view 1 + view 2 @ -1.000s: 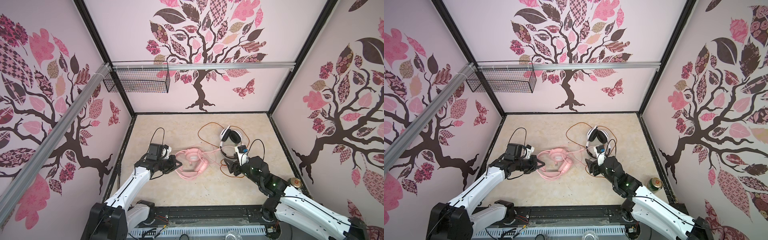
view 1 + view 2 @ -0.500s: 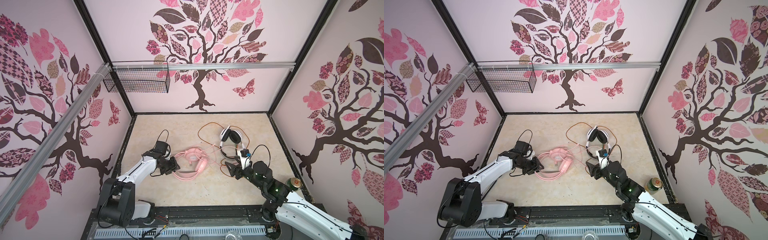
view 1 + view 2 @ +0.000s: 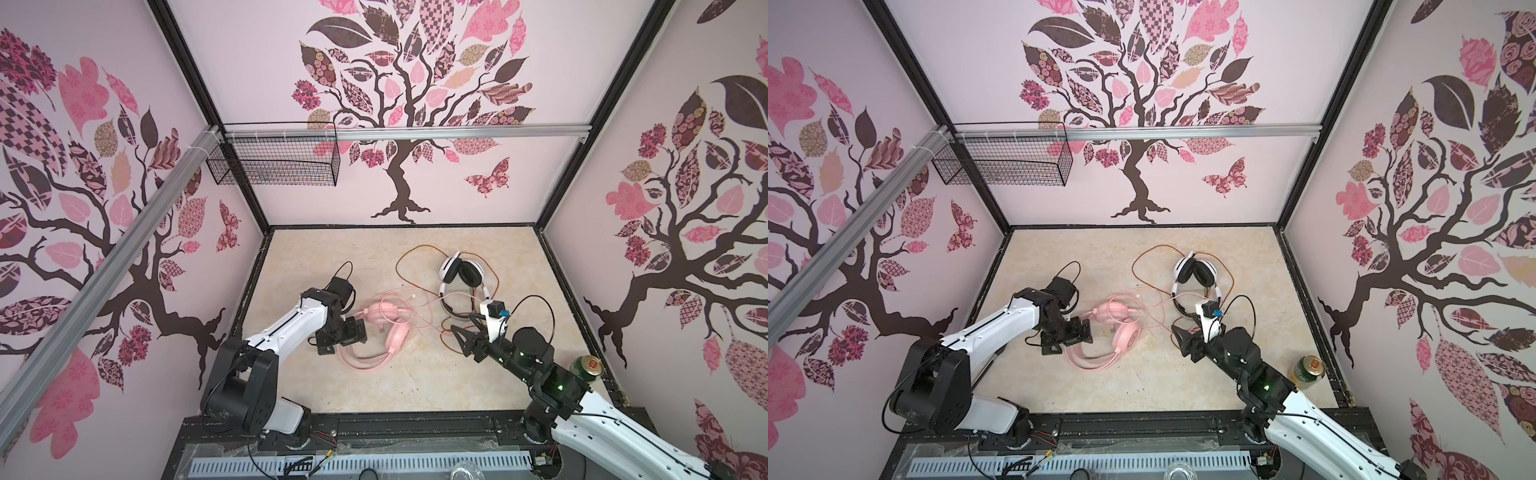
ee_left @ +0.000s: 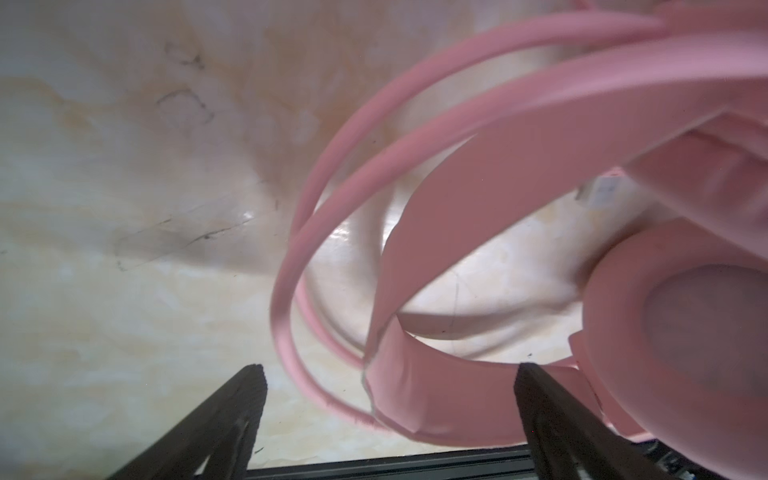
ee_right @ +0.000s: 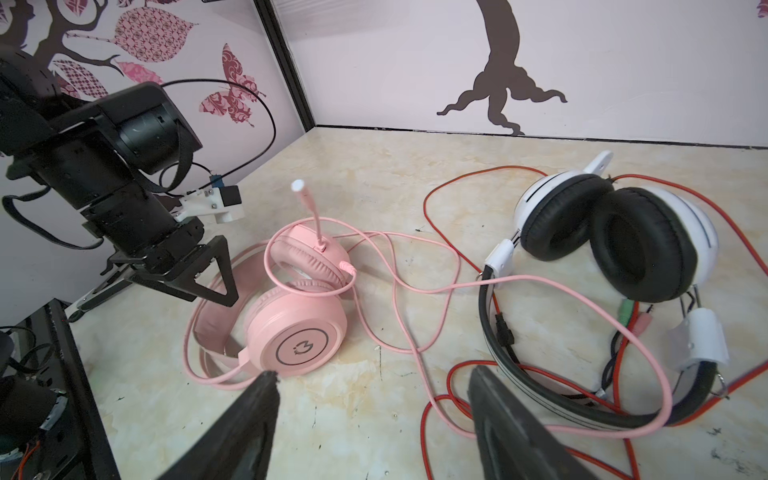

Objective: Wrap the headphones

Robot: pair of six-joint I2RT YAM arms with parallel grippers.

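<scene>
The pink headphones (image 3: 388, 328) (image 3: 1121, 328) lie mid-table, ear cups stacked and the mic boom upright (image 5: 307, 208). My left gripper (image 3: 347, 332) (image 3: 1075, 330) (image 4: 390, 370) is open, and the pink headband (image 4: 457, 390) passes between its spread fingers. The pink cable (image 5: 415, 291) trails right over the band of the white headphones (image 3: 461, 272) (image 3: 1194, 272) (image 5: 615, 232), which have black pads and a looping orange-red cable (image 3: 405, 266) (image 5: 432, 195). My right gripper (image 3: 463, 326) (image 3: 1183, 330) (image 5: 372, 374) hangs open and empty above the table between the two headsets.
A green drink can (image 3: 586, 368) (image 3: 1308, 368) stands at the front right corner beside my right arm. A black wire basket (image 3: 274, 164) hangs on the back wall at the left. A black rail (image 3: 415, 426) runs along the table's front edge.
My left gripper has gone from shut to wide open at the pink headband, and its arm has folded back toward the base. The right gripper has barely moved.
</scene>
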